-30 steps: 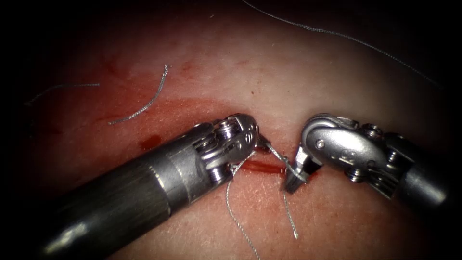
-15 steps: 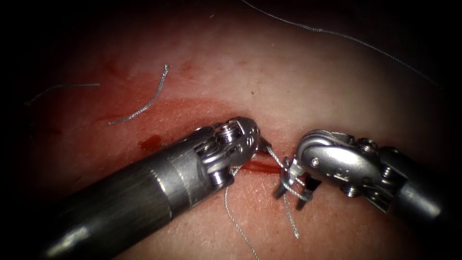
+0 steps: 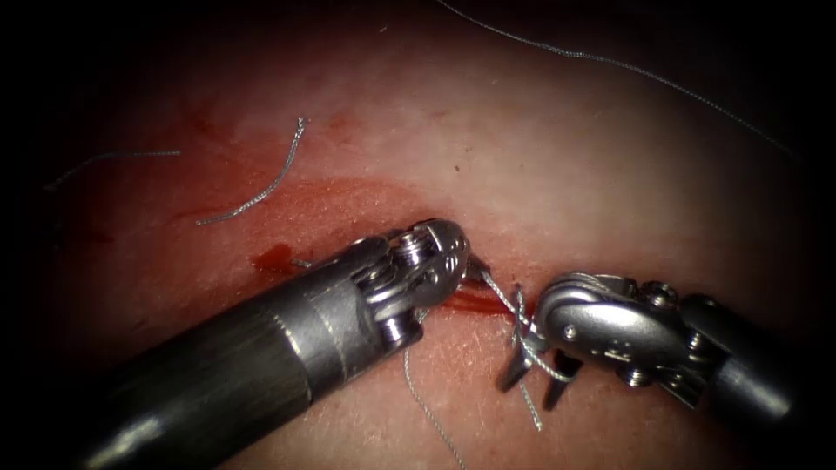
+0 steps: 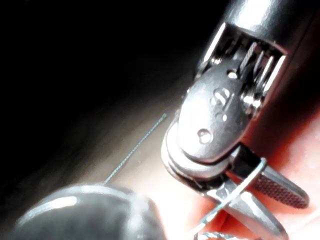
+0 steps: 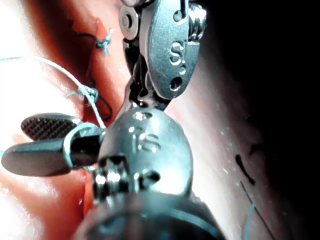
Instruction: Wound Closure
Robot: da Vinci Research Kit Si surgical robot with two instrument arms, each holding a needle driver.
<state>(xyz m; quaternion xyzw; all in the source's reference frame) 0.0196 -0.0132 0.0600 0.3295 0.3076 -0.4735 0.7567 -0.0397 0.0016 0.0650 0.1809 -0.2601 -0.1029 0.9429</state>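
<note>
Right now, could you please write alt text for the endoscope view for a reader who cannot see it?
The right arm's steel needle driver has open jaws with thin grey thread looped around them, just below the red cut in the pale pork tissue. The left arm's steel needle driver holds that thread taut at the cut.

Pale tissue (image 3: 540, 148) beneath my jaws, red fluid (image 3: 274, 257) pooled left of the cut (image 3: 470, 302), two cut ends of thread (image 3: 261, 187) lying loose at left, long thread (image 3: 610, 63) trailing across the far side.
</note>
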